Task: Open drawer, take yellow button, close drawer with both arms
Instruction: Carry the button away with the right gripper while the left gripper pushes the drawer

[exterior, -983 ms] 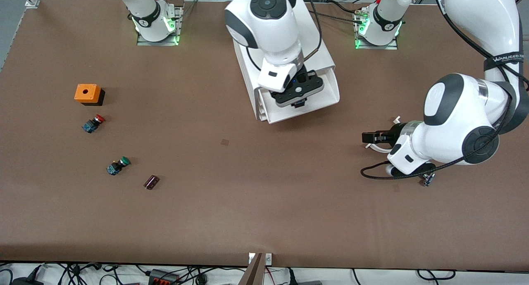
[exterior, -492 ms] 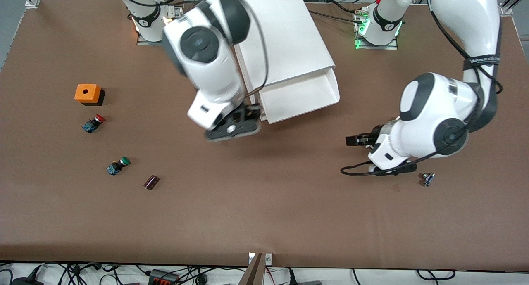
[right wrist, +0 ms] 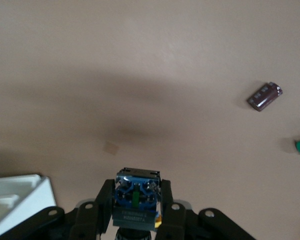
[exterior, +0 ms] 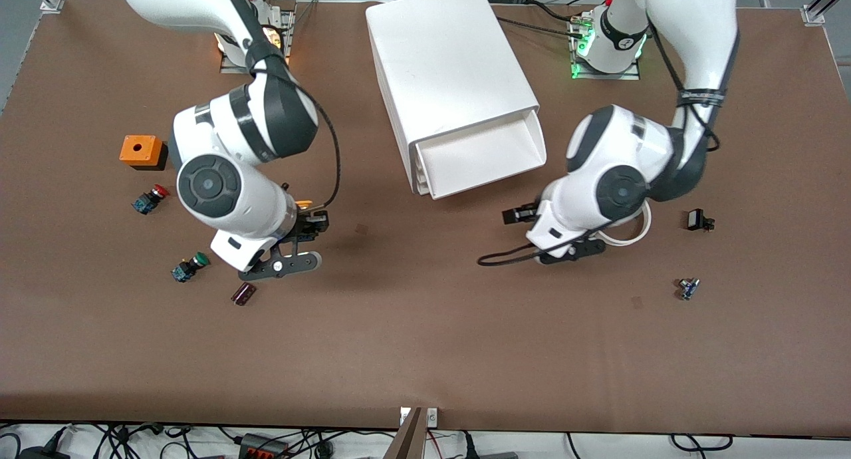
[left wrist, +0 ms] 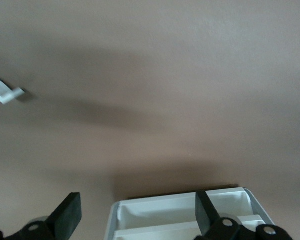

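Holding the button (right wrist: 135, 198) pinched in my right hand (exterior: 307, 218) over the desk (exterior: 425, 339); left hand (left wrist: 135, 212) gapes empty before the open drawer (exterior: 480, 158), ready to push

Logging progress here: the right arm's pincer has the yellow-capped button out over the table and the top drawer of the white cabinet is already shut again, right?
Not quite: the top white plastic drawer is open, as the front view shows. The rest holds: the right pincer is shut on the small yellow-capped push button with a blue body, over the brown table.
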You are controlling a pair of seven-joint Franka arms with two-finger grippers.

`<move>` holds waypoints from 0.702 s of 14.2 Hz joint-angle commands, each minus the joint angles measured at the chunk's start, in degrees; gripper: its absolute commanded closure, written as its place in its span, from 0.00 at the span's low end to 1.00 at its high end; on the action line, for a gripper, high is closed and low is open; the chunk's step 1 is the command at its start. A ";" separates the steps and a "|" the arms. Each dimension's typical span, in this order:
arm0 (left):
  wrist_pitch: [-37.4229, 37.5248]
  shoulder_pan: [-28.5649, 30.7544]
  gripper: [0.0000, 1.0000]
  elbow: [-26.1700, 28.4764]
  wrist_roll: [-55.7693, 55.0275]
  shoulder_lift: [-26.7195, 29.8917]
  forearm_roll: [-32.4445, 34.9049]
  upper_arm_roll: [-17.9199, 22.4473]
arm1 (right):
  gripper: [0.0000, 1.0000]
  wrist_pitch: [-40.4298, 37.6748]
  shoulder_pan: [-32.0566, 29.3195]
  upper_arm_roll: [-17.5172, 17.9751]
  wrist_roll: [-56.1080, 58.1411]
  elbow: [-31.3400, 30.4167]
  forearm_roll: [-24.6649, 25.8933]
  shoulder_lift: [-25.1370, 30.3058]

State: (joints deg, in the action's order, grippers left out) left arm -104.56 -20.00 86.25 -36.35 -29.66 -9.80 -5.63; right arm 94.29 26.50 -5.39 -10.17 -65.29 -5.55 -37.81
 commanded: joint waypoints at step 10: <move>-4.34 -3.82 0.00 13.94 -11.80 8.30 3.91 -6.58 | 1.00 20.49 -3.72 0.56 9.80 -26.99 1.07 2.48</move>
State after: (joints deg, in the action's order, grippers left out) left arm -107.05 -24.08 96.43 -45.24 -23.58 -7.33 -10.32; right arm 112.03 24.33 -5.41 -3.55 -87.99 -5.30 -37.79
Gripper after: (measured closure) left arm 0.000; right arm 0.590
